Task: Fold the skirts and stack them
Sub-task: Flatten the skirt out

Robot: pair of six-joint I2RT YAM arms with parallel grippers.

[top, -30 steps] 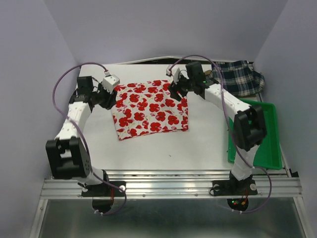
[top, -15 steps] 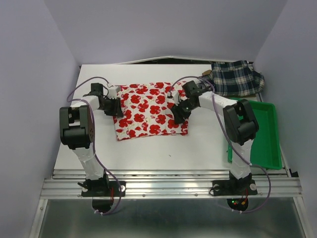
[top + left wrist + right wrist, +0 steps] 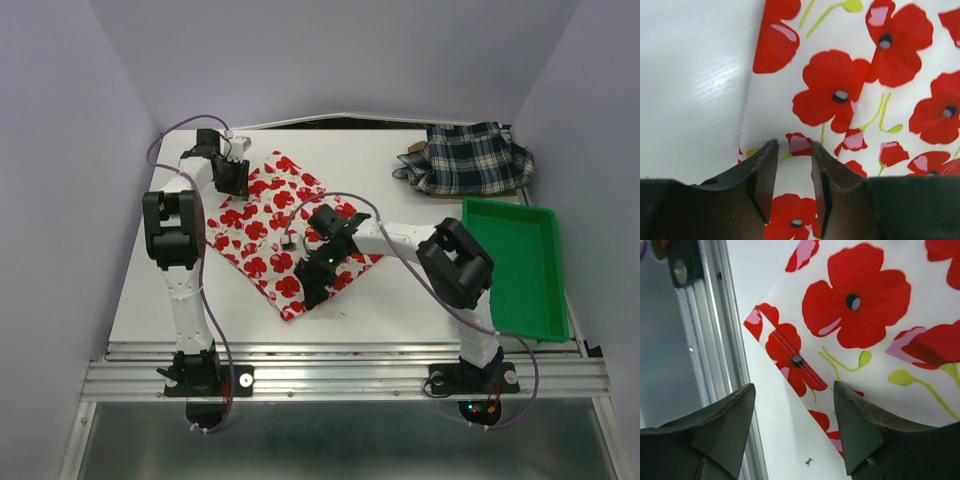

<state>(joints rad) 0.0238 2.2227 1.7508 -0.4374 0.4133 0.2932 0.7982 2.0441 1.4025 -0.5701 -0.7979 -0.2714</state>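
Note:
The white skirt with red flowers [image 3: 270, 225] lies flat and turned diagonally on the white table, one corner pointing at the front edge. My left gripper [image 3: 237, 178] is at its far-left edge. In the left wrist view the jaws [image 3: 793, 150] stand close together with nothing pinched between them. My right gripper [image 3: 305, 292] hovers open over the skirt's near corner [image 3: 790, 355], with nothing between its fingers [image 3: 792, 390]. The plaid skirt [image 3: 478, 158] lies bunched at the back right. A bit of tan cloth [image 3: 412, 149] shows at its left edge.
A green plastic tray [image 3: 508, 262] stands at the right edge, beside the right arm. The metal rail [image 3: 715, 340] of the table's front edge runs close to the right gripper.
The flowered skirt has swung from square to diagonal. My right gripper moved from its right side towards the front and left. My left gripper moved towards the back.

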